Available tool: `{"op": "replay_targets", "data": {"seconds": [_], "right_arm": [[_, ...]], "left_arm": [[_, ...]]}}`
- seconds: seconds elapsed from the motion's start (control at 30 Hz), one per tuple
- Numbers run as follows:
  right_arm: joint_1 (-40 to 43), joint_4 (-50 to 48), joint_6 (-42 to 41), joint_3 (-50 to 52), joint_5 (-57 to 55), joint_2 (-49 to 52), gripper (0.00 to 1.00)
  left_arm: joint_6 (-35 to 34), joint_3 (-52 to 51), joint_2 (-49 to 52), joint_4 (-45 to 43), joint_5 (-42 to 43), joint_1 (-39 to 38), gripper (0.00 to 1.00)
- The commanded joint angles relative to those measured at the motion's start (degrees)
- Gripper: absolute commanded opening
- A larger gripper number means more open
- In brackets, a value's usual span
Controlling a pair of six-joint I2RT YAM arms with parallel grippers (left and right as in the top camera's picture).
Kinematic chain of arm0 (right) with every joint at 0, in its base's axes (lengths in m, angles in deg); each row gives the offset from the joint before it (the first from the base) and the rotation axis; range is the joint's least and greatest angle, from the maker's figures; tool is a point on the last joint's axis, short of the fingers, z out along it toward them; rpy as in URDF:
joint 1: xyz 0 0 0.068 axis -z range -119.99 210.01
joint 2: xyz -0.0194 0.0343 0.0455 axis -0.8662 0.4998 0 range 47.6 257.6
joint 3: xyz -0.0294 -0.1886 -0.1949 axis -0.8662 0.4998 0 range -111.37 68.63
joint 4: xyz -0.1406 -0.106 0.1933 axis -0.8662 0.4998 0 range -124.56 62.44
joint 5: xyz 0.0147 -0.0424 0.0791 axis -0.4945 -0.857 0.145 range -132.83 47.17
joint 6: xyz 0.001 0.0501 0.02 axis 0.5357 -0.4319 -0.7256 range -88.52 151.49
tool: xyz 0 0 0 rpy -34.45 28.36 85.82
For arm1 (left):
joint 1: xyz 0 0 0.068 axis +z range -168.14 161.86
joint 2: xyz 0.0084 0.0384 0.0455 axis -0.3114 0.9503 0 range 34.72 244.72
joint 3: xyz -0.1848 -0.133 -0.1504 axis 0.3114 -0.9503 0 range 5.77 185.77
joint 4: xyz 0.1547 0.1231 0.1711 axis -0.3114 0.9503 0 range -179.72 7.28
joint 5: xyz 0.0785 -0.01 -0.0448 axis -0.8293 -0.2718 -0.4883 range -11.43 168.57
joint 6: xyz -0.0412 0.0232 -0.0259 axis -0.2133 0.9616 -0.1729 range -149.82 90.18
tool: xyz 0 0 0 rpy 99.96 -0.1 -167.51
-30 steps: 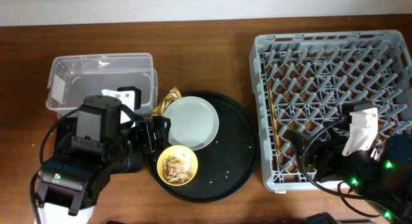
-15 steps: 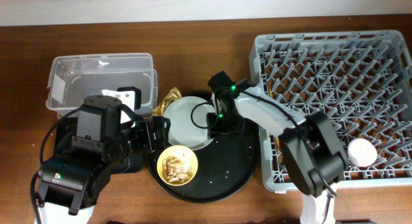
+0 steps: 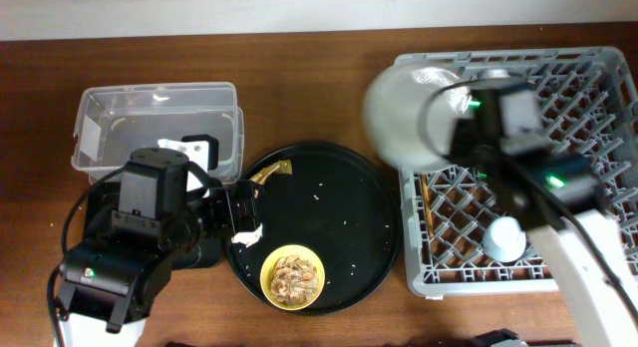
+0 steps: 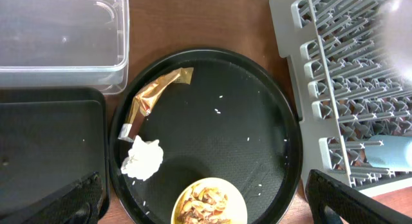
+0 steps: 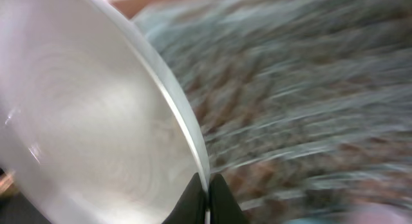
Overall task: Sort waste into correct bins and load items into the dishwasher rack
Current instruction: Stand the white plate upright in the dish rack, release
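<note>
My right gripper (image 3: 457,128) is shut on the rim of the pale grey-green plate (image 3: 404,116), which is held up and tilted over the back-left part of the grey dishwasher rack (image 3: 588,83). In the right wrist view the fingertips (image 5: 207,193) pinch the plate's edge (image 5: 96,121). The yellow bowl (image 3: 293,277) with brownish food scraps sits at the front of the round black tray (image 3: 349,217). A white tissue (image 4: 143,158) and a gold-brown wrapper (image 4: 151,95) lie on the tray's left side. My left gripper (image 4: 206,208) hangs open above the tray's left side.
The clear tub (image 3: 159,113) stands at the back left, with the shallow black tray (image 4: 45,147) in front of it, mostly under my left arm. A pale blue cup (image 3: 505,237) lies in the rack, and a wooden chopstick (image 3: 425,197) lies along its left side.
My right gripper closed on the plate, lifted it off the round tray and carried it right over the rack. The tissue and wrapper now show. The bowl slid forward.
</note>
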Motion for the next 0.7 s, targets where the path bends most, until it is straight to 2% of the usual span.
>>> {"op": "replay_targets", "data": {"seconds": [0.0,0.07,0.2,0.3,0.53,0.67], "right_arm": [[8.63,0.02,0.37,-0.37,-24.0,-0.61,0.04],[12.72,-0.92,0.37,-0.37,-24.0,4.66,0.04],[12.26,-1.92,0.42,-0.37,-26.14,16.15,0.04],[9.51,-2.47,0.44,-0.37,-26.16,18.16,0.04],[3.17,-4.81,9.05,-0.33,-25.97,19.67,0.04],[2.71,-8.22,9.44,-0.33,-40.61,19.63,0.04]], "left_arm": [[0.9,0.0,-0.24,-0.02,-0.26,0.09,1.0],[0.9,0.0,-0.24,-0.02,-0.26,0.09,1.0],[0.9,0.02,-0.24,-0.02,-0.26,0.09,1.0],[0.9,0.0,-0.24,0.13,-0.26,0.09,1.0],[0.9,0.0,-0.24,0.13,-0.26,0.09,1.0],[0.9,0.0,-0.24,0.13,-0.26,0.09,1.0]]}}
